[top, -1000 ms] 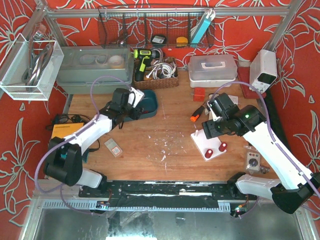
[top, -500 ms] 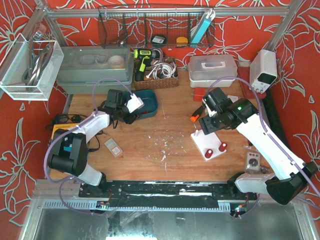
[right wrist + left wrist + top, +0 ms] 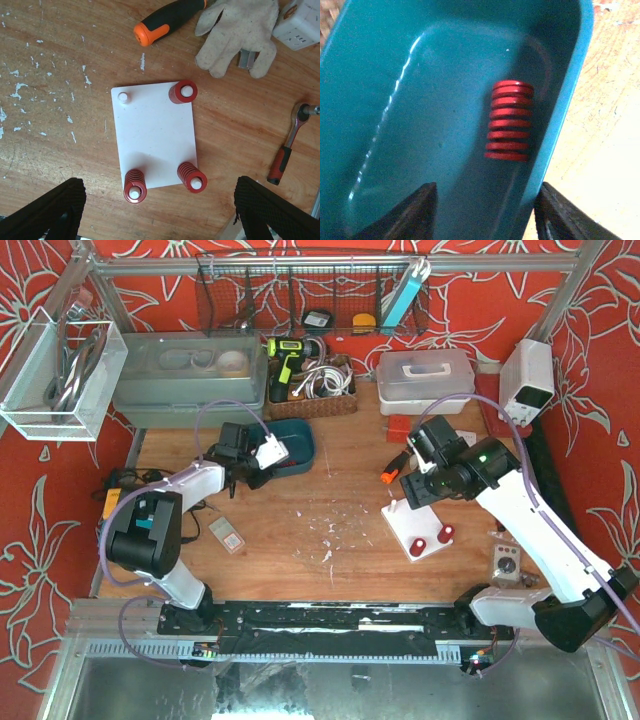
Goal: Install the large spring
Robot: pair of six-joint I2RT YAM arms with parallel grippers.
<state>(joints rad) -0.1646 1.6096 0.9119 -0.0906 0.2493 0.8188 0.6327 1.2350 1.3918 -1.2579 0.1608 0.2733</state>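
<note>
Your large red spring [image 3: 509, 120] is not on the board yet: it sits inside the teal tray [image 3: 395, 100], on the floor of it close beside the wall nearest the bare wood, its coils showing side-on. Whether it touches that wall you cannot tell from the left wrist view. Your left gripper [image 3: 485, 215] is closing, its two dark fingers still apart. One fingertip is over the tray's interior and the other over the wooden tabletop [image 3: 615, 125] outside the rim, so they straddle the tray wall with the spring ahead of them and apart from both. From above, that gripper [image 3: 262, 455] is at the near edge of the tray [image 3: 298, 445], toward the left rear of the table. Your right gripper [image 3: 160, 215] is spread and holds nothing, hanging over the white base plate [image 3: 155, 130]. Three corner pegs of that plate carry red springs [image 3: 183, 92], and the fourth peg [image 3: 123, 96], at the corner nearest the screwdriver, is bare. Beyond the plate lie an orange-and-black screwdriver [image 3: 170, 20] and a work glove [image 3: 240, 30], with a ratchet wrench [image 3: 290, 145] off to the side.
</note>
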